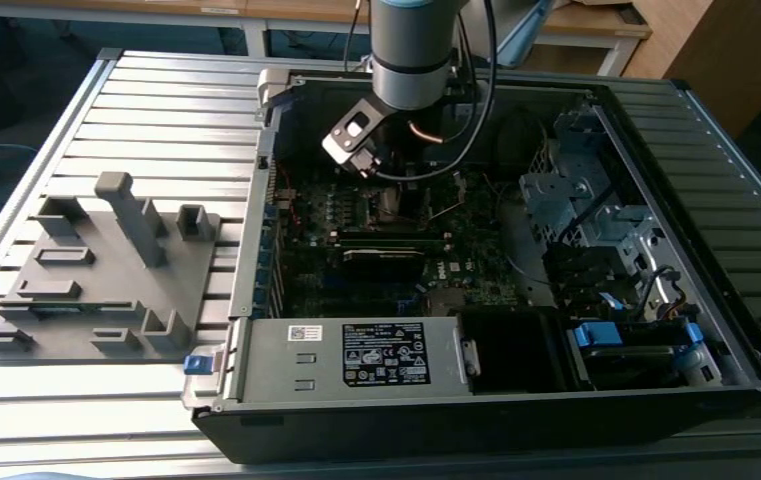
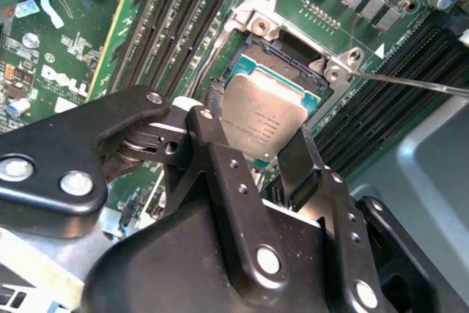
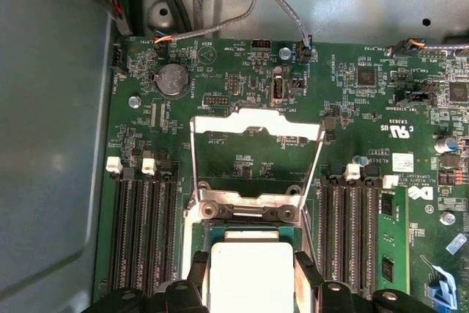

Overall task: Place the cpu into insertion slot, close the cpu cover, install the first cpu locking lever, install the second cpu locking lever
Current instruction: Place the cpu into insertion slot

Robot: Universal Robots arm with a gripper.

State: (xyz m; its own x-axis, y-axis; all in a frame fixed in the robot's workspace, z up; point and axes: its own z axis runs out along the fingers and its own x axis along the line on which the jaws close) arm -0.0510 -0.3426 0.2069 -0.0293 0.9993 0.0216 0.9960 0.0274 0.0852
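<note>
The cpu (image 2: 265,116), a flat square chip with a dull silver top, sits between my gripper's (image 2: 256,141) black fingers (image 2: 214,153), which are shut on its two opposite edges. It hangs just over the open insertion slot (image 2: 284,53), tilted a little, with the socket's dark contact field showing beyond it. The first wrist view shows the cpu (image 3: 251,276) over the slot (image 3: 249,231), with the cpu cover (image 3: 253,117) standing swung open behind it. A thin locking lever (image 2: 410,83) sticks out beside the socket. In the exterior view, my gripper (image 1: 377,172) reaches down inside the computer case (image 1: 487,420).
Black memory slots (image 3: 143,232) flank the socket on both sides. Cables (image 3: 220,5) run along the case wall behind the board. In the exterior view a grey fixture block (image 1: 100,270) stands on the slatted table to the case's left, and a drive cage (image 1: 580,200) fills the case's right side.
</note>
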